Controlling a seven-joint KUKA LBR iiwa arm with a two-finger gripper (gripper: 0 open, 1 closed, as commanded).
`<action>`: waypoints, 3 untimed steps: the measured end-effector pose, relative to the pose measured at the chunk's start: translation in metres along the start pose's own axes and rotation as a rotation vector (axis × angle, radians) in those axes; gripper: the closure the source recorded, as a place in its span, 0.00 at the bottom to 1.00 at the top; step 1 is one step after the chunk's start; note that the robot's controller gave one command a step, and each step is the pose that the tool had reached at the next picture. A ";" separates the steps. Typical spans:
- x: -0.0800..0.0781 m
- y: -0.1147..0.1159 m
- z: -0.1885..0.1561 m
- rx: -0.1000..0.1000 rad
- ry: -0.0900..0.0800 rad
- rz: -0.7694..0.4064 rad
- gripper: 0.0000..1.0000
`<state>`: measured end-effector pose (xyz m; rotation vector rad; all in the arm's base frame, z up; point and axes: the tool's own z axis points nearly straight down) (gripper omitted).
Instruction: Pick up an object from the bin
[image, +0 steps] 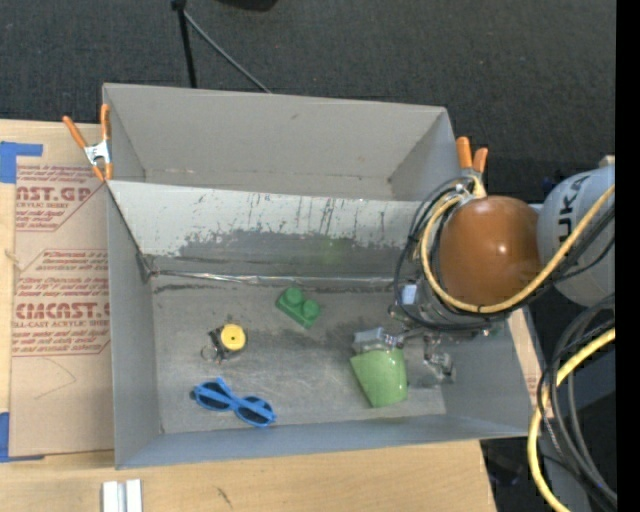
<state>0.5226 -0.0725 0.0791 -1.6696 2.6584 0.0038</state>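
Camera view, looking down: my gripper (408, 350) hangs low in the grey bin (270, 130), its metal parts just above and slightly right of a pale green cup (380, 378) that lies on the bin floor. The cup's upper edge meets my metalwork from this angle, but I cannot tell whether we truly touch or whether the cup is in my grasp. Nor can I tell how far open my gripper stands. My orange wrist cover (485, 250) bulges further up and to the right of the cup, ringed by yellow and black cables (428, 240). A darker green block (298, 307) rests up and left of the cup, apart from it. A small yellow round piece (231, 338) lies well to the cup's left. A blue figure-eight-shaped thing (235, 403) lies to the left too and slightly lower than the cup.
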 end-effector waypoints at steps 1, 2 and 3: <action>0.001 -0.001 -0.001 0.002 0.000 0.001 1.00; 0.036 -0.021 -0.080 0.008 0.002 -0.079 1.00; 0.052 -0.012 -0.166 0.009 0.001 -0.069 1.00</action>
